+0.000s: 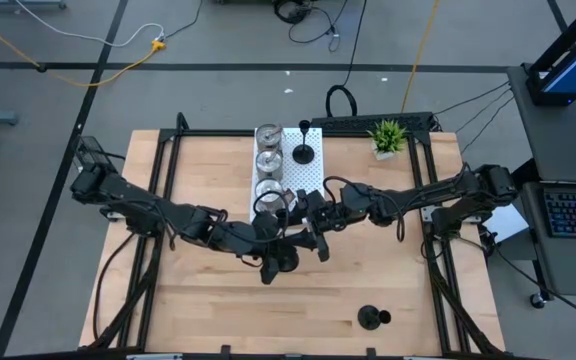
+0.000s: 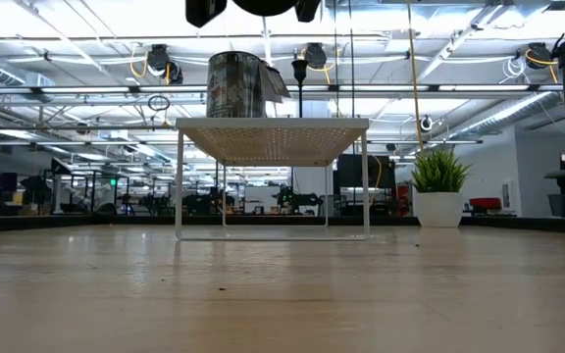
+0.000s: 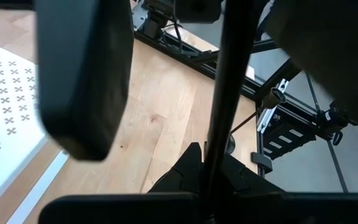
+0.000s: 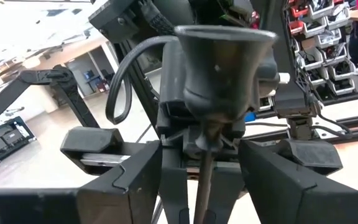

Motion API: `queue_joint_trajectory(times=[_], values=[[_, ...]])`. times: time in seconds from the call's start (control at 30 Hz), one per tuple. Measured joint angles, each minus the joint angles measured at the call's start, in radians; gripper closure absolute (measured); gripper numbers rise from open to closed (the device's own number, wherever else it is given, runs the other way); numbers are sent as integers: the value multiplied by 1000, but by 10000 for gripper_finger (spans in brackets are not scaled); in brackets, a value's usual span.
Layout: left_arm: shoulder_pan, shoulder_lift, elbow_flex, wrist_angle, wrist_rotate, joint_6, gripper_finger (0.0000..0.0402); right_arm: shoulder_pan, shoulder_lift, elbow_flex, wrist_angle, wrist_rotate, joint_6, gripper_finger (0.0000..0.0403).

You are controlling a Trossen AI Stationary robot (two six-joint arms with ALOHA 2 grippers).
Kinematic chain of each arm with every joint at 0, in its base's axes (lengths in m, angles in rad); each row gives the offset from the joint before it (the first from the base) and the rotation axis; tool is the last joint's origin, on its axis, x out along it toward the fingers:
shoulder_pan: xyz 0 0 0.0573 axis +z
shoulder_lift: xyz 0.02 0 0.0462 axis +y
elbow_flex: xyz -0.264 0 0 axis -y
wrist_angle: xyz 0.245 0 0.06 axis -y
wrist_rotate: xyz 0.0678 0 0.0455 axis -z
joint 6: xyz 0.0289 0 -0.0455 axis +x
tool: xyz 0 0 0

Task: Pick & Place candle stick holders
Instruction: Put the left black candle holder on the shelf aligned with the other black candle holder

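A black candle stick holder [image 4: 222,56] with a flared cup and a thin stem hangs high over the table's middle [image 1: 280,262]. My left gripper [image 3: 213,177] is shut on its stem. My right gripper [image 4: 202,186] faces it from the table's right. It is open, one finger on each side of the stem, and touches nothing. On the white perforated board [image 1: 313,185] stand three silver holders [image 1: 268,160] and a black one [image 1: 304,150]. Another black holder [image 1: 373,318] stands on its base near the table's front edge. My left gripper pinches the thin stem [image 3: 213,165] between its two fingers, just under the cup [image 4: 199,140]. The fingers come from the table's left and lie across the stem. The holder is lifted clear of the table, its cup end uppermost in the right wrist view.
The board stands on thin legs [image 2: 179,181] at the table's far middle. A small green plant in a white pot [image 1: 388,135] sits at the far right. Bare wood lies along the near half of the table [image 1: 218,310].
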Motion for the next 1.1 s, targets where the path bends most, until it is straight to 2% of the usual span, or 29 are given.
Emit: queue_joint_trajectory(times=[0.2,0.6,0.77,1.1], values=[[-1,0,0,0,0,-2,394,0,0,0,0,0,0,247],[-1,0,0,1,1,-1,394,0,0,0,16,-2,-7,386],[-1,0,0,0,0,-1,393,0,0,0,16,3,-9,390],[-1,0,0,1,18,-8,340,0,0,0,15,4,-11,395]])
